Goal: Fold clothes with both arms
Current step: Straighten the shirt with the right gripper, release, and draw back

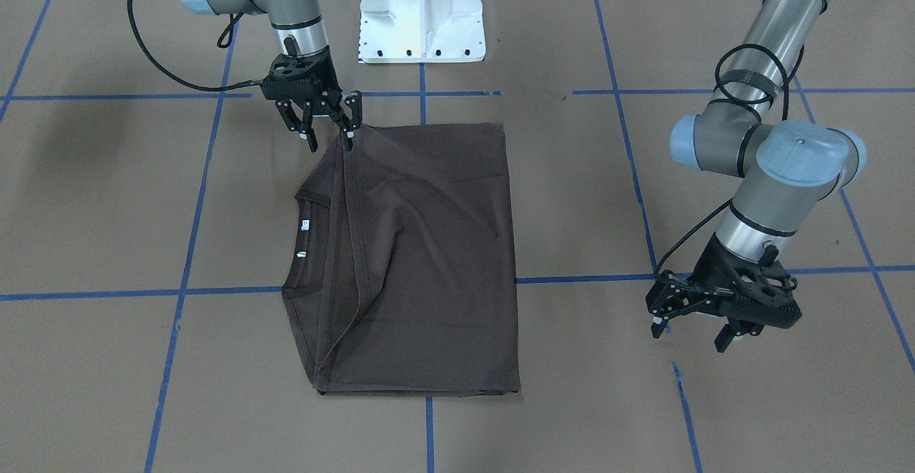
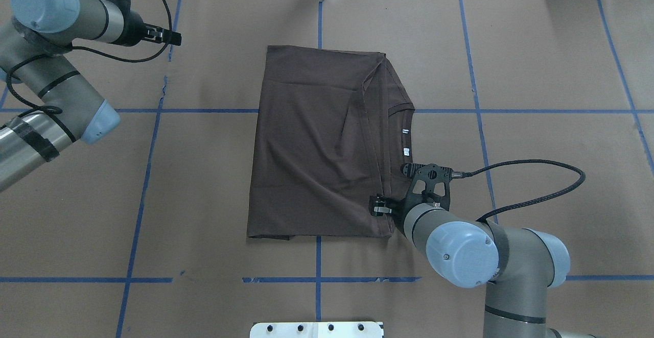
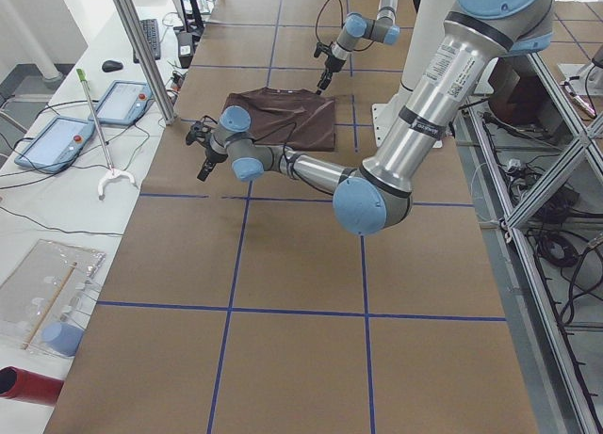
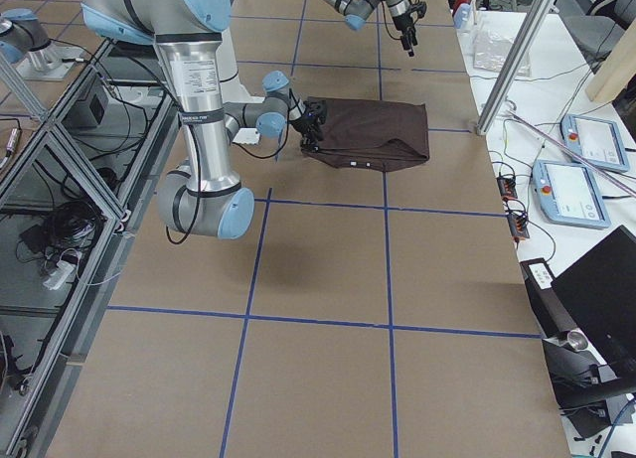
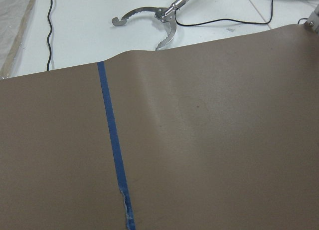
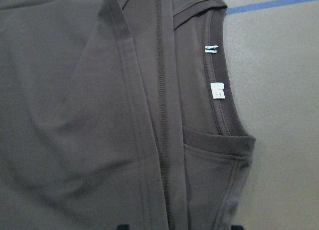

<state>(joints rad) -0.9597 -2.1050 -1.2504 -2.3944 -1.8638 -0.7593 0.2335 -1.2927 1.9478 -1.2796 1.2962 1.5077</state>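
The dark brown T-shirt (image 1: 429, 244) lies folded into a rough rectangle on the brown table. Its collar and small white tags (image 6: 217, 90) show along one side, with a hemmed edge folded over beside them. It also shows in the overhead view (image 2: 311, 149). My right gripper (image 1: 329, 137) is open at the shirt's corner nearest the robot base. Its fingers stand wide apart over the folded edge and hold nothing. In the overhead view it (image 2: 380, 208) sits on that same corner. My left gripper (image 1: 690, 334) is open and empty, well off to the side of the shirt, over bare table (image 2: 173, 38).
The white pedestal base (image 1: 422, 16) stands at the robot's edge of the table. Blue tape lines (image 5: 112, 140) cross the brown paper. A metal reacher tool (image 5: 149, 20) lies beyond the table's far edge, near tablets (image 3: 57, 137).
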